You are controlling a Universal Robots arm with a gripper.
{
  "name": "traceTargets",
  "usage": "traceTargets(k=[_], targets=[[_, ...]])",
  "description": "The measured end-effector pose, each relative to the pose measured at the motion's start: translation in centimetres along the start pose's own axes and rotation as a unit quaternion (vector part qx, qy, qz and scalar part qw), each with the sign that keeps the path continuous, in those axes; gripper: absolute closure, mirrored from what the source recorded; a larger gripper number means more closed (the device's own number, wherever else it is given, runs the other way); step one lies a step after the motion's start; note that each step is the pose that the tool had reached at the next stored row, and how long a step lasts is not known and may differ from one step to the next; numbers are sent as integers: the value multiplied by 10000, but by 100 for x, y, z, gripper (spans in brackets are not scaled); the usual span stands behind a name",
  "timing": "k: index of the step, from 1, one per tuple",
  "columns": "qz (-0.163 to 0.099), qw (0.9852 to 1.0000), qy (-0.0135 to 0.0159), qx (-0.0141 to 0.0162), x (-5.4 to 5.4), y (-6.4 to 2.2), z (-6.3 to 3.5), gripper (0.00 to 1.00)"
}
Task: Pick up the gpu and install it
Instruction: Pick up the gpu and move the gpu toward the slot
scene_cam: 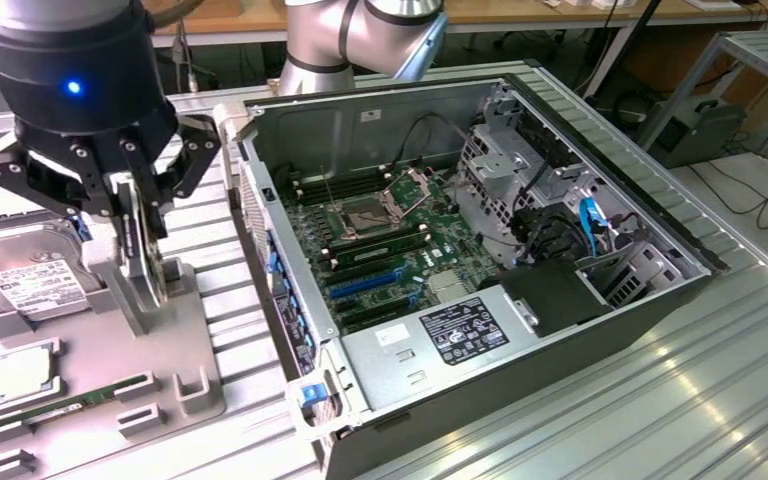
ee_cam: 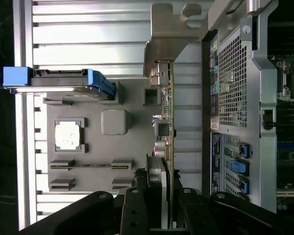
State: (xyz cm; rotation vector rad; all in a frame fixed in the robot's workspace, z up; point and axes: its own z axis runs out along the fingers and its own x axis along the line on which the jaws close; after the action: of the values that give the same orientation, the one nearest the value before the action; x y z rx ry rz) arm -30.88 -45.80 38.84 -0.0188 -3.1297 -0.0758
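Robotics lab or workshop: robot arm [scene_cam: 357, 40], ribbed aluminium table [scene_cam: 704, 380], opened computer case [scene_cam: 344, 130], wooden desks [scene_cam: 531, 12], floor cables [scene_cam: 758, 195].

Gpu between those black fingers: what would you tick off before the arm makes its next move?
1. Fingers on both sides of the gpu: ok, closed on it.
2. Gpu upright: ok.
3. Gpu free of the grey holder: cannot tell; its lower edge sits at the holder's slot.
4. Computer case open: ok, motherboard exposed.
5. Blue slots unoccupied: ok, as the exterior view shows them.
6. Hard drive apart from the gpu: ok, it stands on edge toward the exterior view's left.
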Motion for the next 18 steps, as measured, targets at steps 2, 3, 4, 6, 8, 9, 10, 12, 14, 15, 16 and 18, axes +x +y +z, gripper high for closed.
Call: traceTargets(k=[2,3,4,6,8,9,10,12,14,15,16,18], targets=[[0,10000,0,-6,1,3,-57,72],[0,10000,1,-7,1,4,-91,72],[0,10000,0,-8,2,6,-123,72],[0,10000,0,-9,3,9,-198,72],[0,10000,0,-10,3,13,-274,72],[0,10000,0,-11,4,15,-315,72],[0,10000,0,-10,4,17,-352,72],[0,10000,0,-10,5,21,-429,72],[-1,10000,-1,-1,5,22,-460,72],[0,10000,0,17,6,24,-461,72],[-25,9999,-129,16,6,33,-461,72],[-28,9999,-135,16,-4,33,-460,72]])
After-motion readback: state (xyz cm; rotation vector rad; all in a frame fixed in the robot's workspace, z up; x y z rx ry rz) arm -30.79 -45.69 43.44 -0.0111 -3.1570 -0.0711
